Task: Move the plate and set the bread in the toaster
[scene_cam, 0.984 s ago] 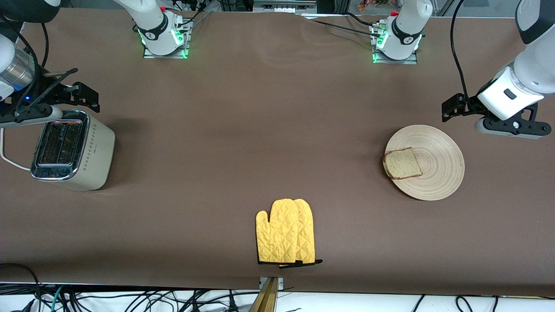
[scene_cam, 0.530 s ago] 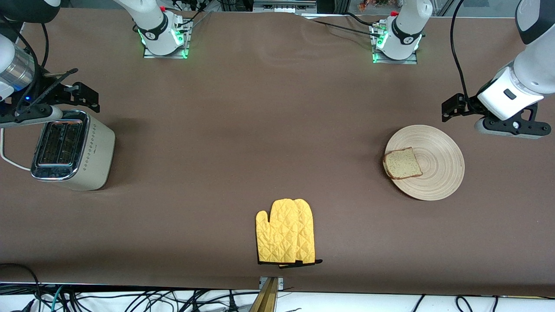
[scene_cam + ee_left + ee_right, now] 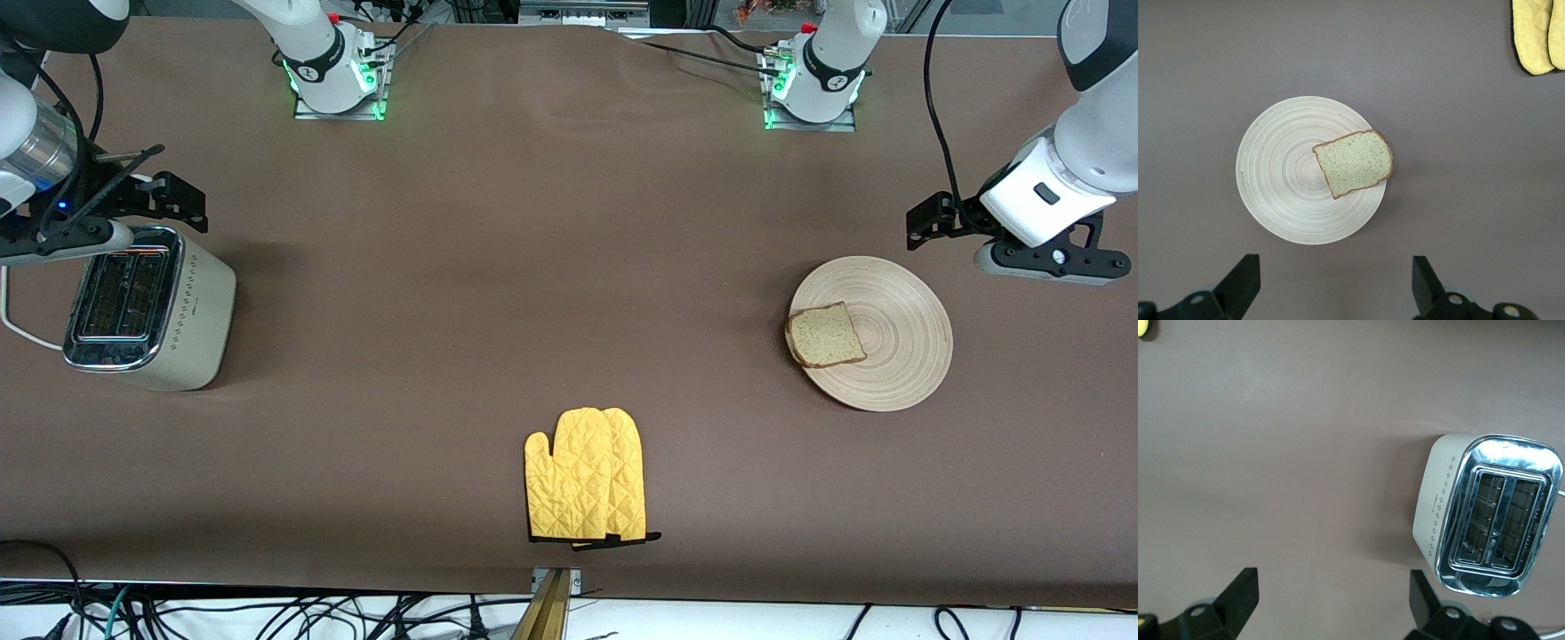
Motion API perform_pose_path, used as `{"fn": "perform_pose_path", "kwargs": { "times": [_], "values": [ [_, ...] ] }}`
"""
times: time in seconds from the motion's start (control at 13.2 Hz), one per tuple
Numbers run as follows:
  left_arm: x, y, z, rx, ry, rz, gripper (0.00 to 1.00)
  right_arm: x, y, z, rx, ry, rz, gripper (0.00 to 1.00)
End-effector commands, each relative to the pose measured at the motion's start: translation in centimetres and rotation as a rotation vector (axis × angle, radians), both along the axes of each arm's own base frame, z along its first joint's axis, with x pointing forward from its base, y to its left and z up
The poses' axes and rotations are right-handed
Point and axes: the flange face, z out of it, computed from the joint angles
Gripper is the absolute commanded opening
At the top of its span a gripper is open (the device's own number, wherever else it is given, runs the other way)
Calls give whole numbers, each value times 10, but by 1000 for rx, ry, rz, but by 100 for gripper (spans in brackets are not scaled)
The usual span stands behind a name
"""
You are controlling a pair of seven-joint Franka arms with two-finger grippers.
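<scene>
Plate [image 3: 880, 342] flat on brown table [image 3: 551, 293], toward left arm's end, round and pale with ring grain. Bread [image 3: 825, 335] lying on plate, at the rim toward the table's middle, one crust corner just over the plate's edge; same seen in left wrist view, plate [image 3: 1281, 193] with bread [image 3: 1355, 163] overhanging slightly. Toaster [image 3: 147, 307] upright at right arm's end, well apart from plate, chrome top with both slots empty, white cord trailing off the table's end; in right wrist view toaster [image 3: 1488, 513] slots open to the camera. Yellow oven mitt [image 3: 585, 476] flat between the two, nearer the front camera than both.

Left gripper [image 3: 1022, 258] hanging over bare table just beside plate, on the side toward the bases; fingers [image 3: 1241, 283] spread wide, nothing between them. Right gripper [image 3: 80, 236] above toaster's end toward the bases; fingers [image 3: 1238, 593] likewise wide apart, holding nothing.
</scene>
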Motion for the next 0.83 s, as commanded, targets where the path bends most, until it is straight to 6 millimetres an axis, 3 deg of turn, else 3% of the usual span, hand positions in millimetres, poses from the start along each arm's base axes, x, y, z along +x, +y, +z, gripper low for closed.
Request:
{"fn": "perform_pose_path", "kwargs": {
  "times": [0.0,0.76],
  "values": [
    [3,2,5,16,4,9,100,-4,3,-6,8,-8,8,100],
    [3,1,4,15,11,10,100,-4,2,-1,13,-14,14,100]
  ]
}}
